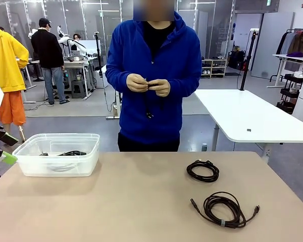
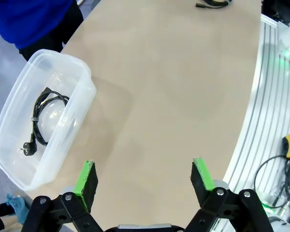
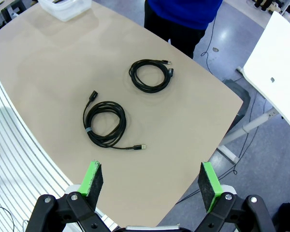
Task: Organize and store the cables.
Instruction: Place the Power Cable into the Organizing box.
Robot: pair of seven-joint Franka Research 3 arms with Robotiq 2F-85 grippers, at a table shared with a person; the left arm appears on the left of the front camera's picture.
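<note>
Between the green pads (image 2: 87, 175) of your left gripper (image 2: 144, 170), spread wide and holding nothing, you see bare tan tabletop (image 2: 174, 82). Beside it stands a clear rectangular plastic bin (image 2: 82, 77) with one coiled black cable (image 2: 38, 121) lying inside. Your right gripper (image 3: 150, 171) likewise hangs wide apart and empty above the table's edge. Beyond it two more coils lie apart on the table: a larger dark-brown bundle (image 3: 88, 129) bound with a pale tie, and a smaller black ring (image 3: 135, 79) nearer the person (image 1: 177, 60). A fourth, thin black cord (image 1: 149, 114) dangles from that person's hands (image 1: 137, 83) at the far side.
</note>
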